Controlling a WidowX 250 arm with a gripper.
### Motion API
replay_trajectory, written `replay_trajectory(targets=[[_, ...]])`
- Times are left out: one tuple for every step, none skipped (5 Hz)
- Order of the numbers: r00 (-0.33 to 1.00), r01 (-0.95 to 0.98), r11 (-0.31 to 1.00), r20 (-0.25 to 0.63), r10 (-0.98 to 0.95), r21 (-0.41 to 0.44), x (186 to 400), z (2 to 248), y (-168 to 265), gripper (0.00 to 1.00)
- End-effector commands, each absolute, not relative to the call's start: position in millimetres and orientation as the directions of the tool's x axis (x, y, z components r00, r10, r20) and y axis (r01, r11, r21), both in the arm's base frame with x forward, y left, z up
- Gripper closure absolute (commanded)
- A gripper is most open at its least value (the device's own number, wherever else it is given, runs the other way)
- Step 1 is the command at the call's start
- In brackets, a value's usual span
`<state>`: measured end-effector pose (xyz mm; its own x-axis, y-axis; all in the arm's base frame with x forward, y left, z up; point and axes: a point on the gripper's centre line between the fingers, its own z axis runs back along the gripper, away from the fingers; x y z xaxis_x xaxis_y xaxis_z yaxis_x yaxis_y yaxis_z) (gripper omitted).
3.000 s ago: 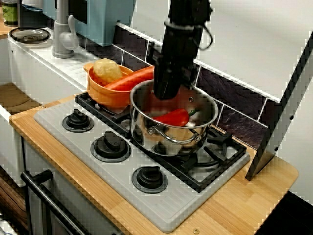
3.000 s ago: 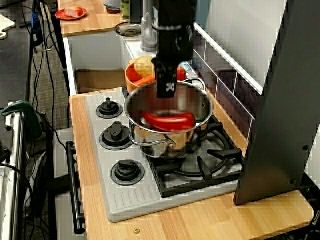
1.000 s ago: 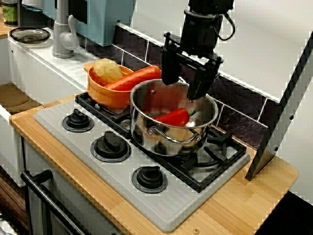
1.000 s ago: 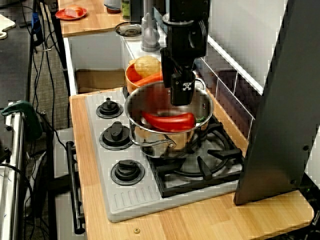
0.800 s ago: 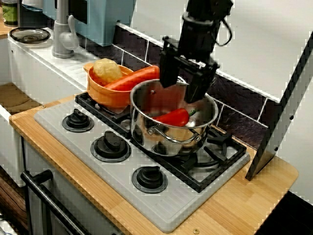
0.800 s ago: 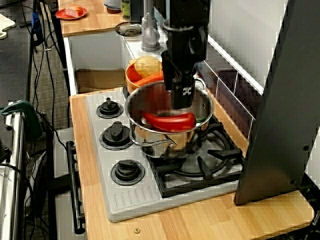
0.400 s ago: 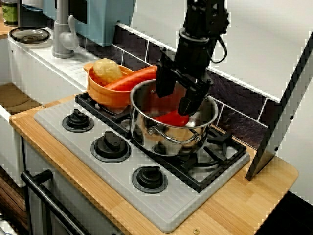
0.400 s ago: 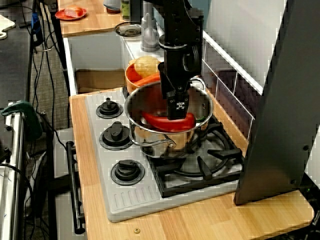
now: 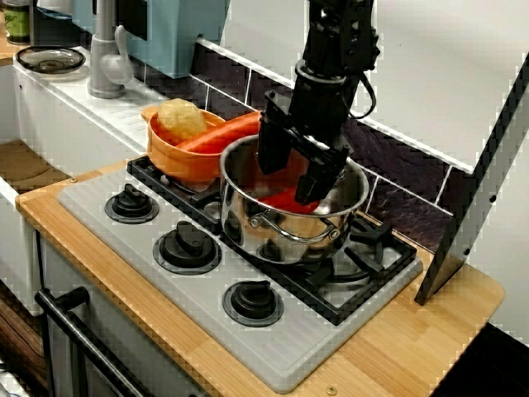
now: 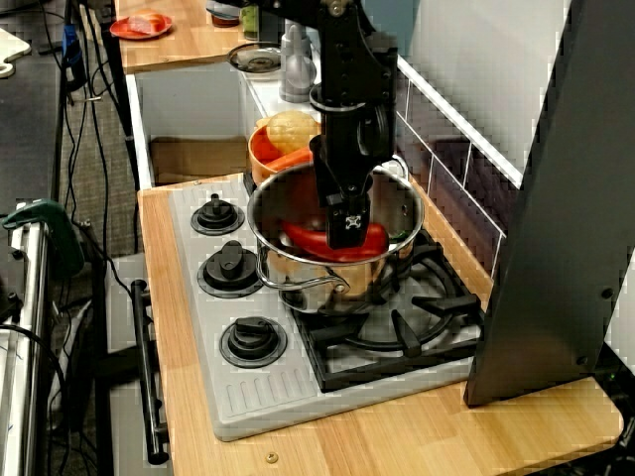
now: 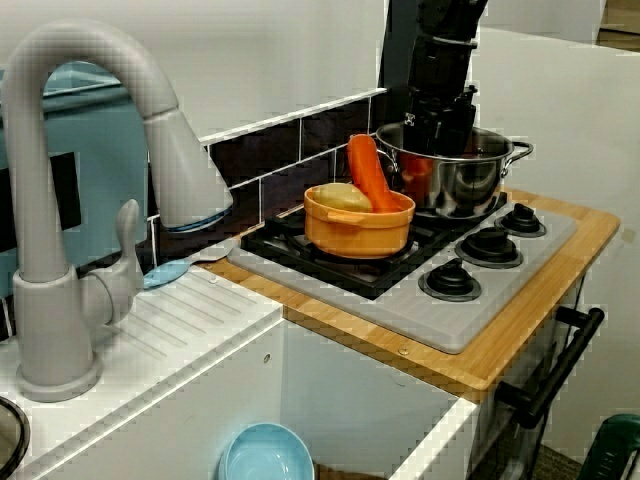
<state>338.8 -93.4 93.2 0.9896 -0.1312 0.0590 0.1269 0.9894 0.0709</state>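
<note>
Red pepper (image 10: 301, 238) lies flat on the bottom of the steel pot (image 9: 241, 225), which stands on the black grate (image 9: 372, 248) of the toy stove (image 9: 165, 289). In the view from the stove's front corner, the wooden tabletop (image 9: 397, 356) is nearest. Then come the three black knobs (image 9: 252, 303), and then the pot.

In the higher view along the stove, the long axis of the pepper goes roughly from the knob side toward the tiled wall (image 9: 397, 194). A small green bit at the wall end seems to be the stem, so the pepper points that way.

The end effector (image 9: 289, 182) is low inside the pot with its fingers (image 9: 271, 150) spread, one at each side of the pepper's middle. I cannot tell if they touch it. I judge this to be the reaching step, before any grip. A grip would need the fingers across the short width of the pepper, low enough and free of the pot wall. From these views I am not sure they are turned so.

Behind the pot is an orange bowl (image 9: 165, 159) with a carrot (image 9: 221, 135) and a pale round vegetable (image 9: 180, 120). Farthest is the grey faucet (image 9: 103, 58).
</note>
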Motion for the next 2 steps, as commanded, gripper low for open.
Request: replay_trajectory(targets=[[0.984, 0.084, 0.995, 0.155, -0.091, 0.052, 347.8, 112.9, -87.4, 0.00], [0.985, 0.071, 0.996, 0.156, -0.078, 0.050, 351.3, 109.5, -84.4, 0.00]])
